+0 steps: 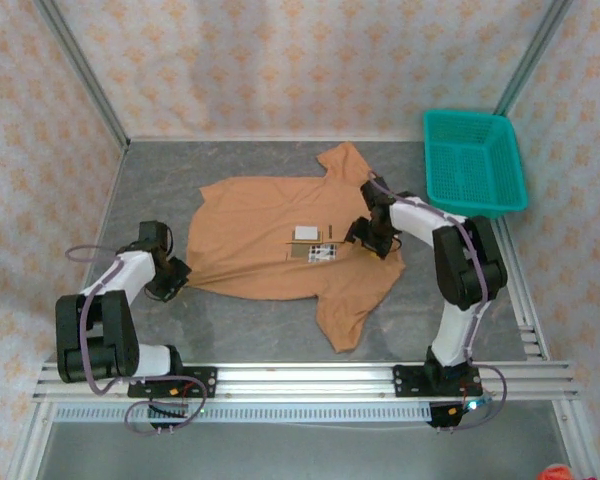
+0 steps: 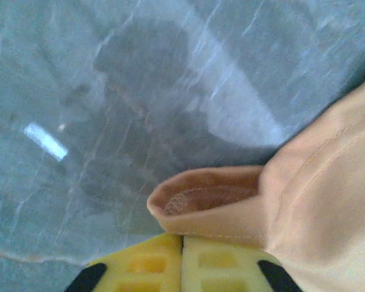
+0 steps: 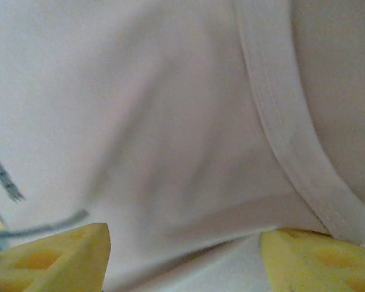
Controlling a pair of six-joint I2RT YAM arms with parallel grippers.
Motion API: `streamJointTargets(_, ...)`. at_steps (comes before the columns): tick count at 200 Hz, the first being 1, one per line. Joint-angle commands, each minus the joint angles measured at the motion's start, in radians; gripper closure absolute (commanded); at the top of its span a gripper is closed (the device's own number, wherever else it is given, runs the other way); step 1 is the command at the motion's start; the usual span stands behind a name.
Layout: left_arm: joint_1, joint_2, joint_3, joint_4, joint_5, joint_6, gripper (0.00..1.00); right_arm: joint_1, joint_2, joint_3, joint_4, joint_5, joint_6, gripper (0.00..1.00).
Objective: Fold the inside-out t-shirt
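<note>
The t-shirt lies spread flat on the table. The left gripper is closed, pinching the curled hem at the shirt's near left corner. The right gripper has its jaws apart, low over the cloth beside the collar band, gripping nothing.

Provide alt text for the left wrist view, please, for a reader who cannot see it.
The left gripper, its yellow fingers pressed together, pinches a curled hem edge of the tan t-shirt at the bottom of the frame. Grey marbled table lies beyond.
</note>
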Motion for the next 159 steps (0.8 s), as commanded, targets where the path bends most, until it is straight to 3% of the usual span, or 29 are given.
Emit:
streamJointTargets(1,0.006,0.052,0.06,0.046,-0.06,-0.008,1.0,-0.033,0.162,0.061,0.036,0.004,0.0,0.33)
streamJointTargets(30,0.007,0.179,0.139,0.108,-0.052,-0.02,1.0,-0.067,0.352,0.32,-0.023,0.014,-0.013,0.33)
streamJointTargets(71,0.007,0.429,0.382,0.101,-0.105,0.009,1.0,-0.077,0.624,0.841,-0.205,0.005,-0.049,0.33)
streamJointTargets(88,0.007,0.49,0.479,0.046,-0.098,0.021,1.0,-0.076,0.672,1.05,-0.347,-0.005,-0.084,0.34)
streamJointTargets(99,0.003,0.478,0.486,0.037,-0.086,0.02,1.0,-0.075,0.639,1.092,-0.404,-0.016,-0.105,0.33)
streamJointTargets(120,-0.005,0.382,0.428,0.049,-0.088,0.017,1.0,-0.069,0.46,0.957,-0.417,0.011,-0.137,0.33)
streamJointTargets(159,-0.011,0.2,0.329,0.014,-0.096,0.027,1.0,-0.058,0.01,0.324,-0.174,0.023,-0.093,0.32)
